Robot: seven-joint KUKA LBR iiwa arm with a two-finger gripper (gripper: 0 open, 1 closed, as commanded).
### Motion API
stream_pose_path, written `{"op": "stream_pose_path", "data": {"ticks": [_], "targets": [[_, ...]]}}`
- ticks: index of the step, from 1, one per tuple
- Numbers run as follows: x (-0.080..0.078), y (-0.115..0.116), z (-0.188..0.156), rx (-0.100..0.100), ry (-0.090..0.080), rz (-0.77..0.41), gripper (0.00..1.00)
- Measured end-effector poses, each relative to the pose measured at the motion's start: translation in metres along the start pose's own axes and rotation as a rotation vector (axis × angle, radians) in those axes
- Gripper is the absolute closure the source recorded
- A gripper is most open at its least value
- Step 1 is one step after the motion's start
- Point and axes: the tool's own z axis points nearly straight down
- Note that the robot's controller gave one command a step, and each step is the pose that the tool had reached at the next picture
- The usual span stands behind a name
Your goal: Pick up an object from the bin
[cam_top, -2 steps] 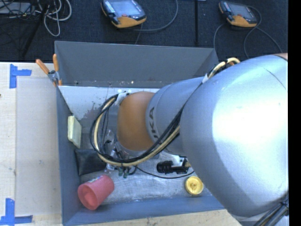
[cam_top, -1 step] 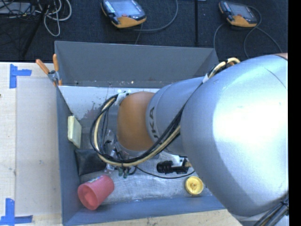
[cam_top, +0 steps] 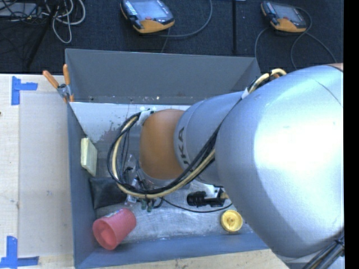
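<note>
My gripper (cam_top: 137,180) shows as a grey metal body under the arm's orange cover, low over the bin's left half. Just left of it a black, flat, dark thing (cam_top: 106,192) lies on the floor by the left wall. A pink cup (cam_top: 114,227) lies on its side in front of it, near the front left corner. A pale yellow block (cam_top: 88,154) leans against the left wall, behind the dark thing.
A small black thing with a white part (cam_top: 205,198) lies right of the gripper, and a round yellow cap-like thing (cam_top: 231,221) near the front wall. The big silver arm covers the bin's right half.
</note>
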Motion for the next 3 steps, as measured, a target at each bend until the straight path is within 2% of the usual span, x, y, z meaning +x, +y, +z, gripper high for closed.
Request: {"op": "stream_pose_path", "data": {"ticks": [1, 2, 3], "targets": [[0.01, -0.021, -0.025, 0.012, 0.022, -0.055, 1.0], [-0.011, 0.016, 0.004, 0.007, 0.015, -0.11, 0.0], [-0.014, 0.021, 0.001, -0.001, 0.006, -0.115, 1.0]]}}
